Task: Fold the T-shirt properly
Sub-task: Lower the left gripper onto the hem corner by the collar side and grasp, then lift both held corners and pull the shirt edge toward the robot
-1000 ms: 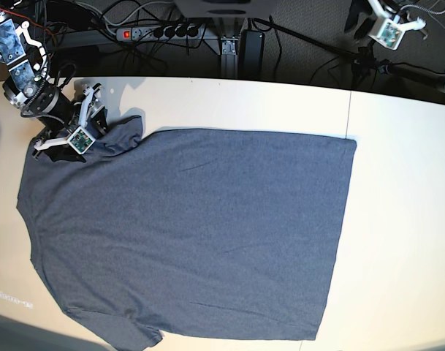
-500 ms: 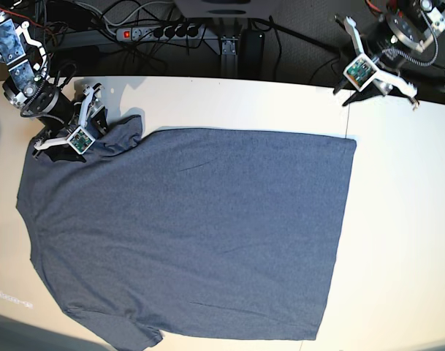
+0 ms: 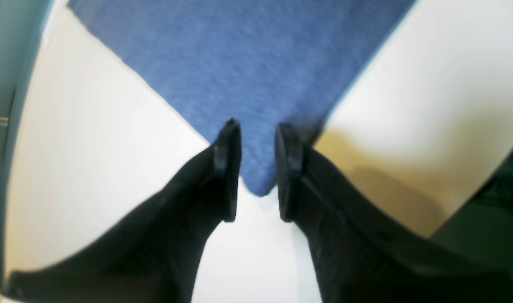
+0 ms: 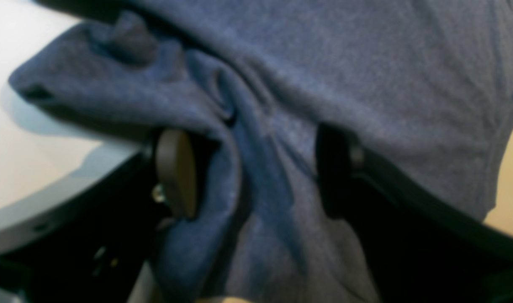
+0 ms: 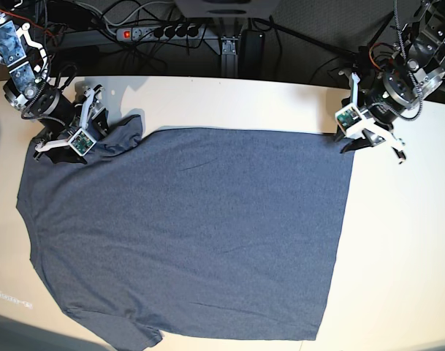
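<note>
The blue-grey T-shirt [image 5: 193, 227] lies flat, plain side up, on the cream table [image 5: 405, 241]. My left gripper [image 5: 347, 140] is at the shirt's back right corner. In the left wrist view [image 3: 257, 168] its fingers stand a narrow gap apart, astride that corner of the cloth [image 3: 239, 54], which lies flat on the table. My right gripper [image 5: 105, 135] is at the bunched back left sleeve. In the right wrist view [image 4: 256, 172] its pads are wide apart, with a loose fold of sleeve cloth [image 4: 366, 63] between them.
A power strip [image 5: 160, 31], cables and a black box [image 5: 251, 47] lie behind the table's back edge. The shirt's front left sleeve [image 5: 134, 336] reaches the table's front edge. Bare table shows to the right of the shirt.
My left arm has come down from the back right, off the table, to the shirt's back right corner. My right gripper has stayed at the sleeve.
</note>
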Robot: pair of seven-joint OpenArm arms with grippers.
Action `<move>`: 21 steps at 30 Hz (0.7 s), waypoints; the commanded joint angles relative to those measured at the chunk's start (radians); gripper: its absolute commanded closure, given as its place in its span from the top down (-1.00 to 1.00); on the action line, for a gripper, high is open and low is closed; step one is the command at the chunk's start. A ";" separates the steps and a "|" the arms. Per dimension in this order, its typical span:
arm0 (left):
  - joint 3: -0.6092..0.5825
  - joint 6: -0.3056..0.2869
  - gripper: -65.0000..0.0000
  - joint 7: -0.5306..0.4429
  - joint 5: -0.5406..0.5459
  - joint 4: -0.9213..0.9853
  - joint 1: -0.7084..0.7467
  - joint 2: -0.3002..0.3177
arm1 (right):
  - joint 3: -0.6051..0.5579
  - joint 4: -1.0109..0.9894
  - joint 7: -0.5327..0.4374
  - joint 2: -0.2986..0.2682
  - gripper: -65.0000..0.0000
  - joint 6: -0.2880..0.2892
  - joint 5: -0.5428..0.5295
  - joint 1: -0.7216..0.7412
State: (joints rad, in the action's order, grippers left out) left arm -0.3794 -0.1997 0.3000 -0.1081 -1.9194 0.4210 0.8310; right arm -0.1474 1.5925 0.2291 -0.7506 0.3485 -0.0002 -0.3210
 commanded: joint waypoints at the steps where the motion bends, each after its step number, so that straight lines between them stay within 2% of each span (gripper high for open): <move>1: -0.023 -0.003 -0.45 -0.011 -0.019 0.001 -0.019 0.031 | 0.001 0.000 0.037 -0.016 0.28 0.022 0.018 -0.001; 4: -0.106 -0.003 -0.42 -0.004 -0.068 0.013 -0.050 0.090 | 0.001 0.000 0.037 -0.016 0.28 0.021 0.018 -0.001; 6: -0.146 -0.003 -0.32 0.003 -0.083 0.013 -0.053 0.130 | 0.001 0.000 0.037 -0.016 0.28 0.022 0.018 -0.001; 9: -0.188 -0.003 -0.29 0.028 -0.115 0.013 -0.053 0.167 | 0.001 0.000 0.037 -0.016 0.28 0.022 0.018 -0.001; 21: -0.201 -0.033 -0.29 0.009 -0.109 0.026 -0.120 0.169 | 0.001 0.000 0.033 -0.016 0.28 0.021 0.019 -0.001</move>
State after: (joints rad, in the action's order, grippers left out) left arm -0.5865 -0.2218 0.3206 -0.2165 -1.8835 0.3069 0.9813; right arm -0.1474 1.5921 0.2287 -0.7506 0.3485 -0.0002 -0.3210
